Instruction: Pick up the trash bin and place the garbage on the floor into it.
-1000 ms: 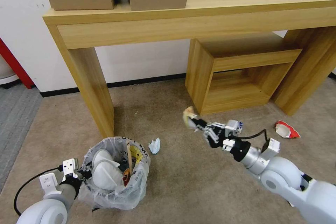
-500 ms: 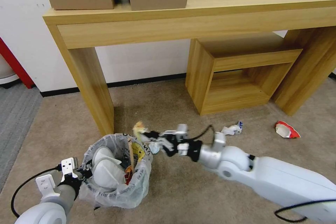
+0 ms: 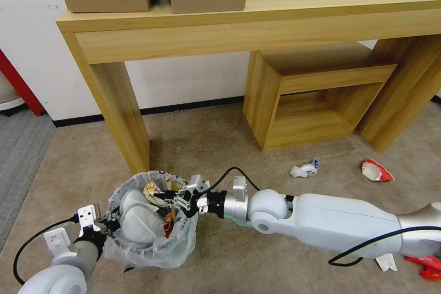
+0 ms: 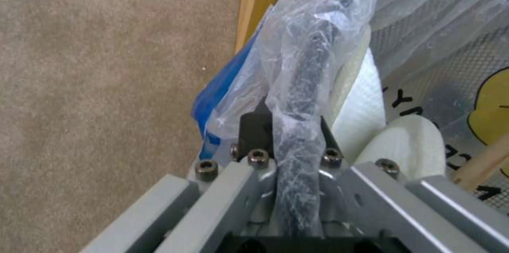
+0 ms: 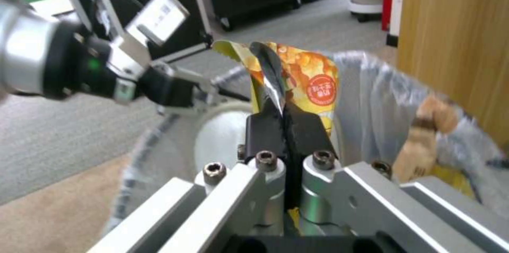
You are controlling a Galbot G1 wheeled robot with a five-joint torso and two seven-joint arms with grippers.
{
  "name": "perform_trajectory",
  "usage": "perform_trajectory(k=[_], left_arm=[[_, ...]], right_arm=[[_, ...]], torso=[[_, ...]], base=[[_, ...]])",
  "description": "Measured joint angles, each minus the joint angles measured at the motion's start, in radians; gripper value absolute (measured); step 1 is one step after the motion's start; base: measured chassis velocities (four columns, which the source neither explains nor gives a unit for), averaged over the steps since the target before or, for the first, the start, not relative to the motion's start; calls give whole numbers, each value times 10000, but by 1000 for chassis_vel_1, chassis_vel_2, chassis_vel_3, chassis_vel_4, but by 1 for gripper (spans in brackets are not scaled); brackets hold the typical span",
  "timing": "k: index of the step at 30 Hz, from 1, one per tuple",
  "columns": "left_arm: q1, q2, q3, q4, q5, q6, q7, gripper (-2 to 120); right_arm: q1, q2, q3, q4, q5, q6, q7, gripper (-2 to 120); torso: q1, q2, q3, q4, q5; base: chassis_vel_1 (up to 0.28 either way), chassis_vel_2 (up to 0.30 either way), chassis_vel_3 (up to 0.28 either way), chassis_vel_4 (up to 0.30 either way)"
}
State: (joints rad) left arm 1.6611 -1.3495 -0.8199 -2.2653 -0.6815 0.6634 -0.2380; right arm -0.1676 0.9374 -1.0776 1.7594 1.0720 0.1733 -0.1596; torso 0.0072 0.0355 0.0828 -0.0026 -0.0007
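while left gripper pinches bagged rim of bin, bin hangs just above floor, slippers inside. right gripper over bin mouth, pressed together on yellow wrapper. right of it on floor: crumpled paper, red-white cup.

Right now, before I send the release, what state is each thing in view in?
trash bin: upright, nearly full, rim clamped by left end effector.
yellow wrapper: pinched in right end effector, above the bin's mouth.
white slippers: inside the bin.
wooden stick: standing in the bin.
crumpled white paper: loose on the floor.
red-white cup: crushed, on the floor.
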Motion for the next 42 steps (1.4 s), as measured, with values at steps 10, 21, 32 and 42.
perform_trajectory(k=[10, 21, 32, 42], left_arm=[[-17, -22, -8, 52, -13, -19, 3, 1], [-62, 10, -37, 158, -45, -39, 8, 1], [-50, 92, -67, 183, -109, -41, 11, 1], [-16, 81, -77, 219, -78, -50, 11, 1]], right_arm=[[-123, 685, -173, -592, -211, -83, 659, 0], [-188, 1261, -383, -889, -433, -128, 1058, 3], [-328, 985, -168, -732, -428, -141, 979, 43], [-704, 819, 539, -394, -390, -68, 1192, 76]], torso=[[0, 0, 0, 2, 1], [-1, 0, -1, 1, 0], [0, 0, -1, 0, 0], [-1, 0, -1, 1, 1]], base=[[0, 0, 0, 0], [0, 0, 0, 0], [0, 0, 0, 0], [0, 0, 0, 0]])
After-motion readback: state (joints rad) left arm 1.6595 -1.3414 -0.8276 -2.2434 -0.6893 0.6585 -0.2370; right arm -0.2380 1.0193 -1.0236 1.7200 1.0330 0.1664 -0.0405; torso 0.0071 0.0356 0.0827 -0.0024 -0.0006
